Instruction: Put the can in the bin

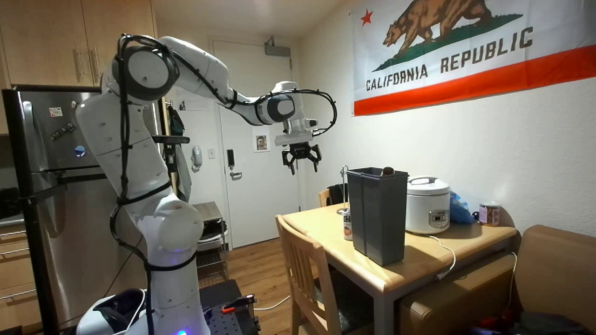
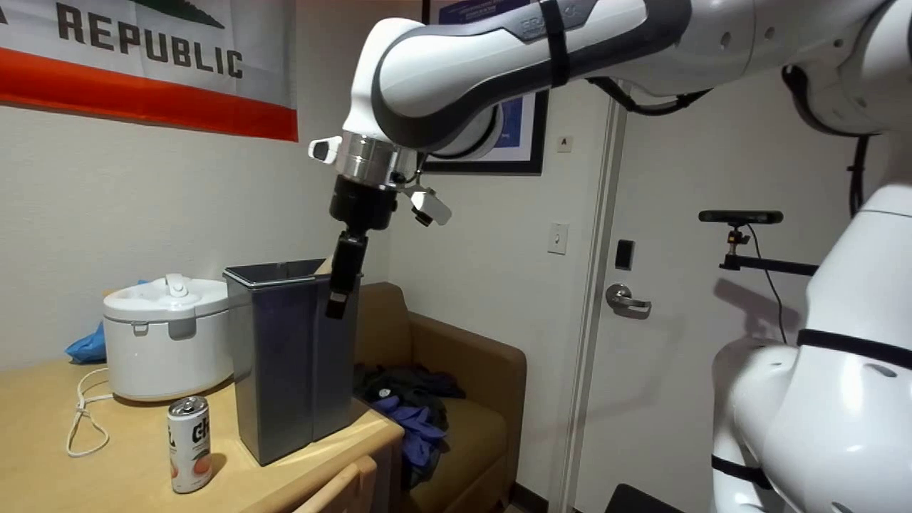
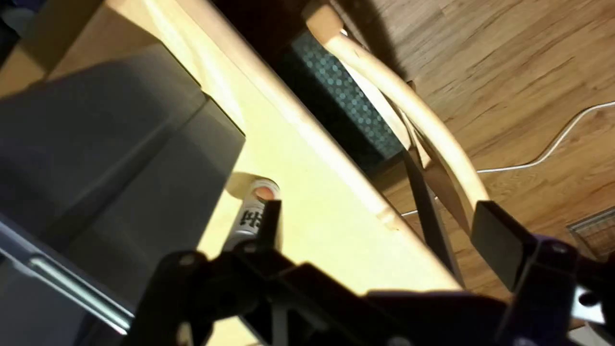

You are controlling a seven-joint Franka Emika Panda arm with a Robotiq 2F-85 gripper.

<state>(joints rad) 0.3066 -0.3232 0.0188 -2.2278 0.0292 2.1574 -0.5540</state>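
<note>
The flag (image 1: 465, 60) reads "CALIFORNIA REPUBLIC". In an exterior view, a small wall plate (image 2: 564, 144) bears the letter "A". The can (image 2: 189, 445) carries large dark lettering that cannot be read in full.

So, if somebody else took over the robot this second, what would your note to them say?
Gripper: open, in the air, holding nothing.
Tall dark waste bin: upright on the wooden table.
White drink can with orange fruit print: upright on that table, beside the bin, not touching it.
Done: nothing yet; the can stands outside the bin.
Left: grip the can, carry it over the bin, release it inside.
</note>
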